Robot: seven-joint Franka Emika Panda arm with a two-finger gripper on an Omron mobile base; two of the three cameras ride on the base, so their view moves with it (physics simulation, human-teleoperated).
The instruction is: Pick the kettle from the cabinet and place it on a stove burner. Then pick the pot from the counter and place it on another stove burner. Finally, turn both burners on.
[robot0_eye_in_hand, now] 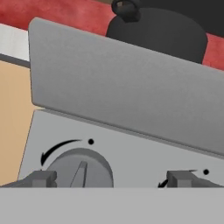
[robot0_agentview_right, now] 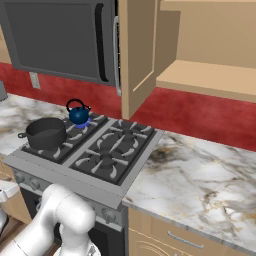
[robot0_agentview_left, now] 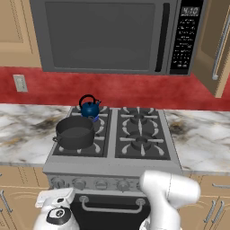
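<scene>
The blue kettle stands on the back-left stove burner, with a faint blue tint at its base. In front of it, the dark pot sits on the front-left burner. My gripper is open, low at the range's front panel and close to the leftmost knob, which lies between the fingertips nearer the left one. The hand shows grey just below that knob. The cabinet hangs open to the right, its shelf bare.
Two right-hand burners carry nothing. More knobs line the panel above the oven handle. A microwave hangs over the range. The cabinet door juts out over marble counter.
</scene>
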